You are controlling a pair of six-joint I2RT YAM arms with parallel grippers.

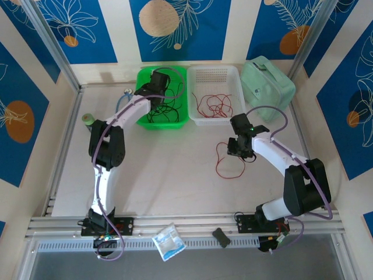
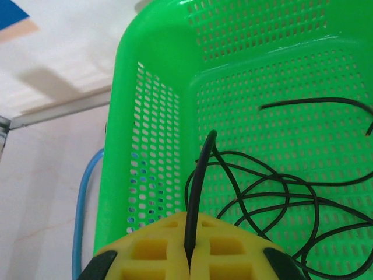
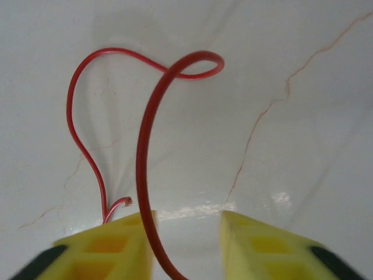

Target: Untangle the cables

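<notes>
A tangle of black cables (image 1: 160,114) lies in the green basket (image 1: 182,74) at the back. My left gripper (image 1: 156,81) hangs over that basket, shut on one black cable (image 2: 201,175) that rises from the pile and disappears between the closed yellow fingertips (image 2: 189,256). Thin red cables (image 1: 214,105) lie in the white basket (image 1: 236,73). Another red cable (image 1: 224,166) loops on the tabletop. My right gripper (image 1: 239,153) is low over it, jaws apart. The red cable (image 3: 143,146) runs between the fingers, against the left finger (image 3: 116,245), with a clear gap to the right finger (image 3: 262,245).
A mint-green case (image 1: 267,81) sits at the back right. A blue tube (image 2: 81,204) lies left of the green basket (image 2: 157,116), and a small green roll (image 1: 87,119) stands at the left edge. A white packet (image 1: 169,240) and a dark block (image 1: 221,236) rest on the front rail.
</notes>
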